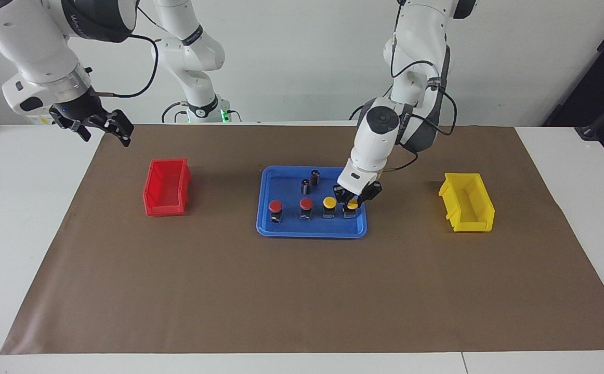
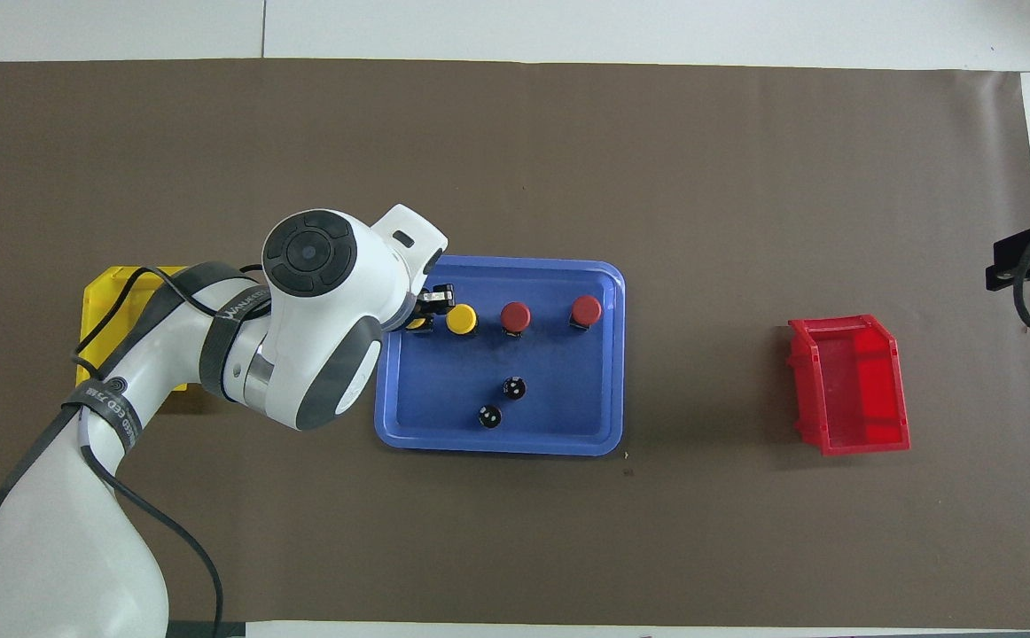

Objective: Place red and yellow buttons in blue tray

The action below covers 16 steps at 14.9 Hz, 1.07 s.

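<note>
The blue tray lies mid-table. In it stand two red buttons and a yellow button in a row. My left gripper is shut on a second yellow button, low inside the tray at the end of that row toward the left arm's end. I cannot tell whether its base touches the tray floor. My right gripper waits open, raised over the table's edge near the right arm's base.
Two dark capless cylinders stand in the tray, nearer to the robots than the row. A red bin sits toward the right arm's end, a yellow bin toward the left arm's end.
</note>
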Tool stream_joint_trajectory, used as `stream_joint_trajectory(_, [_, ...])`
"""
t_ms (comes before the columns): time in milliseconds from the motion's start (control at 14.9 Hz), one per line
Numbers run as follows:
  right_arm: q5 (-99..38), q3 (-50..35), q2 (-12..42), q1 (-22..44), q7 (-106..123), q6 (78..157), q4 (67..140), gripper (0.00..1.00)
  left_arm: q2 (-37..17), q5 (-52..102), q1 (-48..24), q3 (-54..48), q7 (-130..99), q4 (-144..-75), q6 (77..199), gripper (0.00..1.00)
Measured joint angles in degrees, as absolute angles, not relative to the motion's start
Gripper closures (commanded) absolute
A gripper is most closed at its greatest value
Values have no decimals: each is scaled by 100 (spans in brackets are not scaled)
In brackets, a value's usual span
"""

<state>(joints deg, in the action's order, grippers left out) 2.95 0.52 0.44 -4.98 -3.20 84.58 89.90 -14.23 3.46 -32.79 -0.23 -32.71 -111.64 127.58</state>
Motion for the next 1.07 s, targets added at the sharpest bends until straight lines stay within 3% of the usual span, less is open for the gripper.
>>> stream_joint_trajectory(67, [295,52,44,-498,-320,8458,8990,0,-1429,346,-3279,-23,-3270,-11172,12759,33])
stream_joint_trajectory(336, [295,52,44,-497,-320,8458,8990,0,-1401,350,-3279,-23,-3270,-11155,12695,19])
stream_joint_trajectory(604, [295,52,44,-497,-320,8458,8990,0,-972,352,-3265,44,-3245,-10789,11639,0])
stream_joint_trajectory(805, [295,52,44,-497,-320,8458,8990,0,-531,326,-3038,153,-2931,-10491,10843,0])
stream_joint_trajectory(1074, [295,52,44,-497,-320,8458,8990,0,-94,141,-1896,216,-1352,-10389,10402,0])
